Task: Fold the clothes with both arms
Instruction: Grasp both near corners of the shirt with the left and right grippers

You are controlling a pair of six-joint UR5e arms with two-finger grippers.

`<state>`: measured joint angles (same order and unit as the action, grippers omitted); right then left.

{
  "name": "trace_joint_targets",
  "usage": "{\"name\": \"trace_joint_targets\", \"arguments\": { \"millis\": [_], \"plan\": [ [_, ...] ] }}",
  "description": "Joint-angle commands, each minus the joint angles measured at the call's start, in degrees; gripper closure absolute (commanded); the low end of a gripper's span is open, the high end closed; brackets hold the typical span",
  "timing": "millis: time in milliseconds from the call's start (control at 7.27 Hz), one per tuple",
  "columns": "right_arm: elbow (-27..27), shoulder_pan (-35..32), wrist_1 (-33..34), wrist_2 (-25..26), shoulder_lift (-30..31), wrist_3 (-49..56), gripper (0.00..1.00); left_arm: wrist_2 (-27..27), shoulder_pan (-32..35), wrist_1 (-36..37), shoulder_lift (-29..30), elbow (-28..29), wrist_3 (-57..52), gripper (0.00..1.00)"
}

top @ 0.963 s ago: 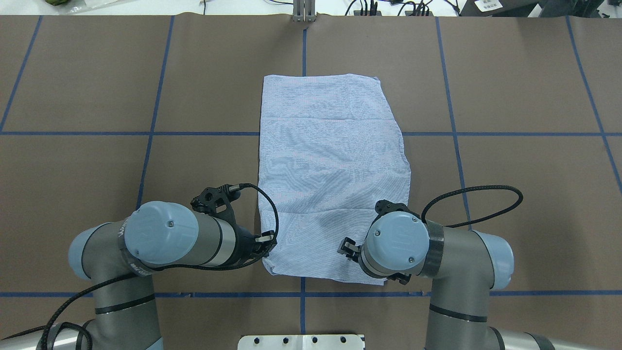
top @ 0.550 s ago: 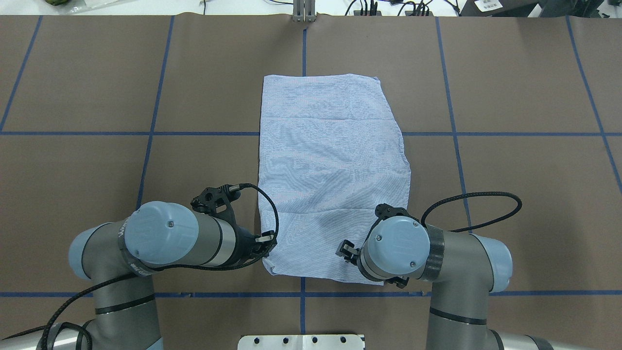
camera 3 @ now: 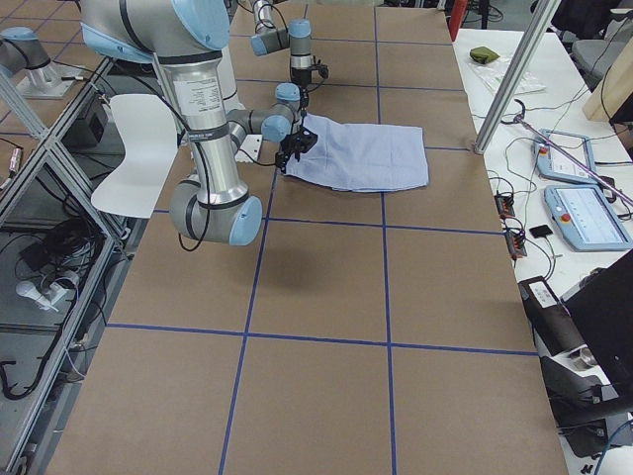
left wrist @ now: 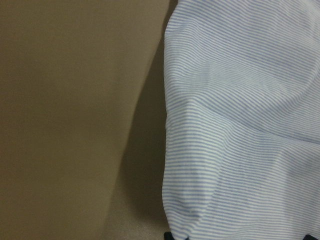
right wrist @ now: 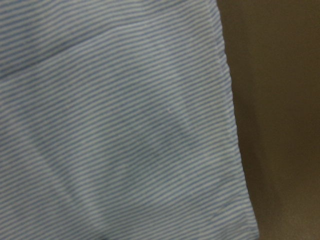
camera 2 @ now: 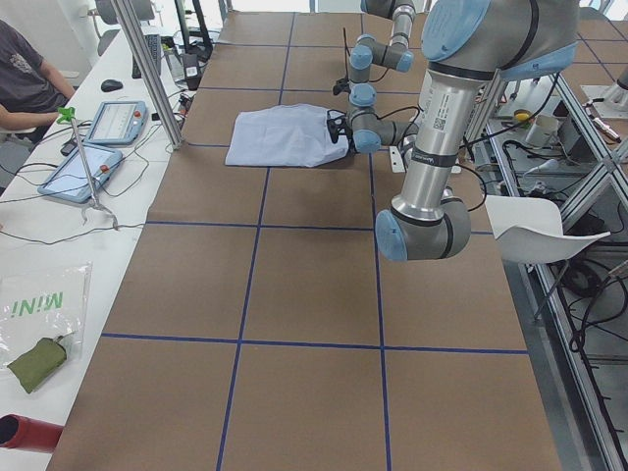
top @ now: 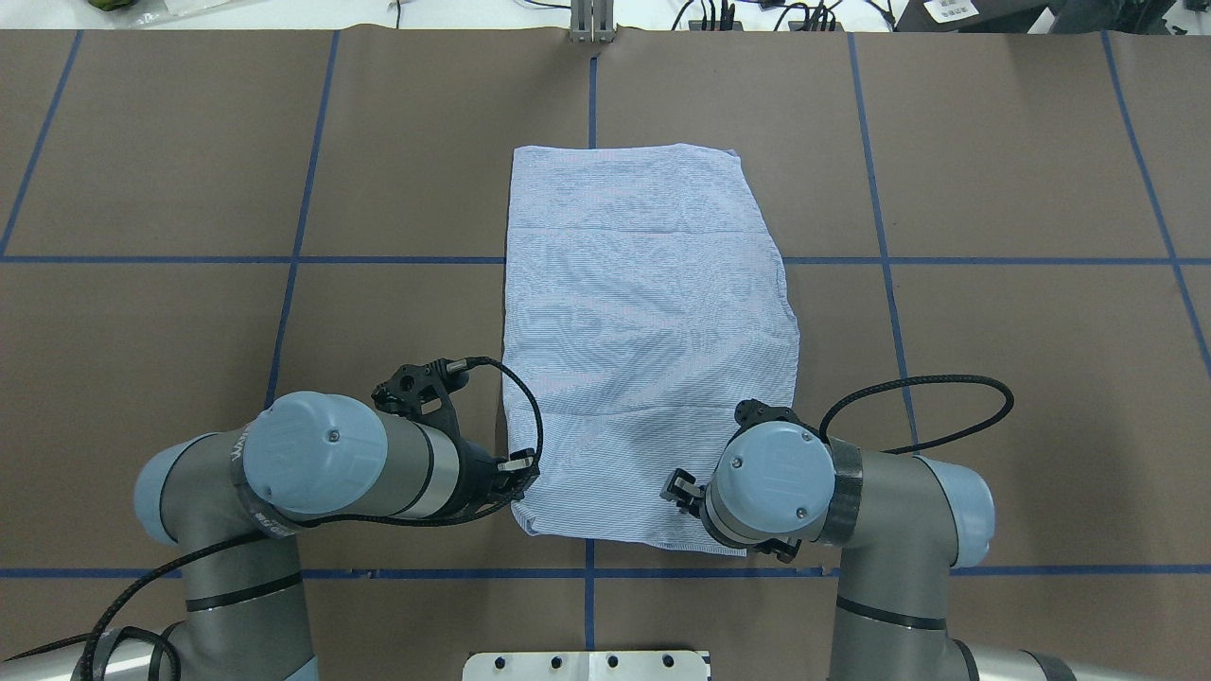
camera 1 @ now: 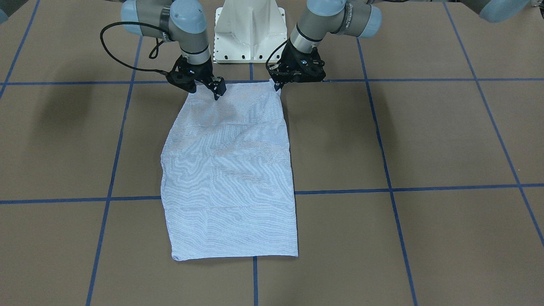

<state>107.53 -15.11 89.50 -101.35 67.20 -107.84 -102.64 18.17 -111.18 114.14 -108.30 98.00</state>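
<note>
The striped shirt (camera 1: pixel 229 170) (top: pixel 643 331) lies folded into a long rectangle in the middle of the table. My left gripper (camera 1: pixel 277 86) (top: pixel 518 470) is at its near-left corner, shut on the shirt there, and the corner rises slightly off the table. In the left wrist view the shirt (left wrist: pixel 240 125) bulges up over a shadow. My right gripper (camera 1: pixel 205 92) (top: pixel 679 489) stands open over the near-right corner, one finger (camera 1: pixel 217 92) resting on the cloth. The right wrist view shows only the shirt (right wrist: pixel 125 125) and its edge.
The white pedestal base (camera 1: pixel 248 29) sits just in front of the shirt's near edge. Blue tape lines (top: pixel 284 322) cross the brown table. A metal post (top: pixel 591 19) stands at the far edge. A person (camera 2: pixel 25 78) sits at a side desk holding tablets (camera 3: pixel 584 213).
The right wrist has lowered a little. The left arm and the shirt have stayed put.
</note>
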Motion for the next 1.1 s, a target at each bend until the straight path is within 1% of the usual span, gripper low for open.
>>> {"name": "trace_joint_targets", "arguments": {
  "millis": [0,688,825,963],
  "plan": [
    [0.14,-0.18,0.41,-0.42,0.3,-0.01,0.0,0.07,0.03,0.0,0.12,0.19,0.0,1.0],
    [0.4,-0.1,0.5,-0.42,0.91,-0.09,0.01,0.07,-0.06,0.0,0.12,0.19,0.0,1.0],
    [0.4,-0.1,0.42,-0.42,0.91,-0.7,0.16,0.07,0.03,0.0,0.12,0.19,0.0,1.0],
    [0.4,-0.01,0.41,-0.42,0.83,-1.14,0.34,0.07,0.03,0.0,0.12,0.19,0.0,1.0]
  ]
}}
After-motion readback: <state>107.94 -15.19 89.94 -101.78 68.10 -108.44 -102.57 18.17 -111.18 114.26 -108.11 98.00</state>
